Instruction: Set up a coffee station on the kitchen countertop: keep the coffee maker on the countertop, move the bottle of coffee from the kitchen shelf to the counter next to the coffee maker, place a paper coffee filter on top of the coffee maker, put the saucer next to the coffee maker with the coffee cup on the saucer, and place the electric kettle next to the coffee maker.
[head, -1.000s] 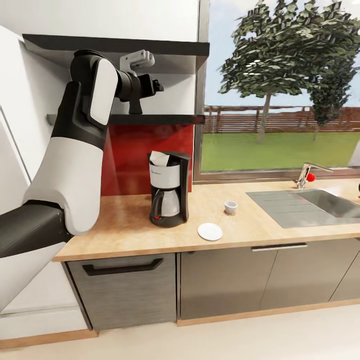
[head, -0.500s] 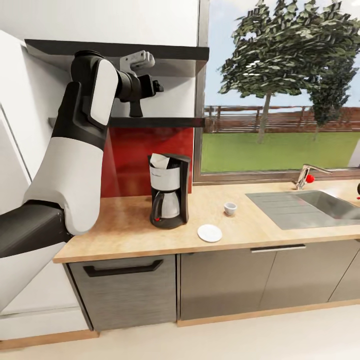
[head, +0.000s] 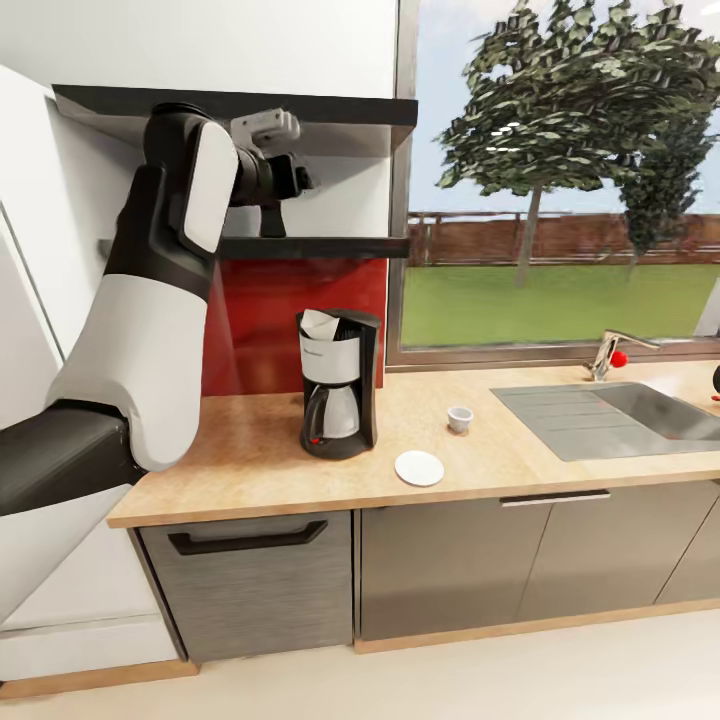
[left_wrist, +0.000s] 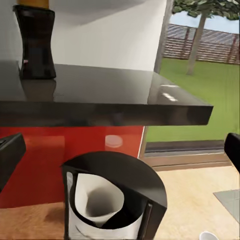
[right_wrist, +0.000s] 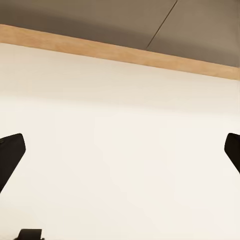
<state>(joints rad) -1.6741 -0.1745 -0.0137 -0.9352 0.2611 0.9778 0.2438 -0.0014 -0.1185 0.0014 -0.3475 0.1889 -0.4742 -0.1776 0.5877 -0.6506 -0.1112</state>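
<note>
Left arm has drawn back toward the wall since a second ago; the left gripper (head: 283, 185) now sits nearer the shelf's inner end, between the upper slab and the shelf (head: 310, 243) below it. Coffee maker, cup and saucer unchanged.

Left gripper: fingers spread wide, holding nothing. In the left wrist view the coffee bottle (left_wrist: 35, 42) stands upright on the shelf (left_wrist: 125, 97), ahead of the fingertips and off toward one of them, not between them. Beneath the gripper, the coffee maker (left_wrist: 117, 200) with the paper filter (left_wrist: 97, 200) seated in its top.

Countertop (head: 250, 450), left to right: coffee maker (head: 338, 382) against the red backsplash (head: 270, 310), saucer (head: 419, 467) near the front edge, cup (head: 459, 416) just beyond it and apart, then the sink (head: 620, 415). Window (head: 560, 170) with lawn and tree behind.

Right gripper (right_wrist: 120, 155): fingers wide apart, empty, pale floor (right_wrist: 120, 150) and cabinet base (right_wrist: 125, 25) beyond.
</note>
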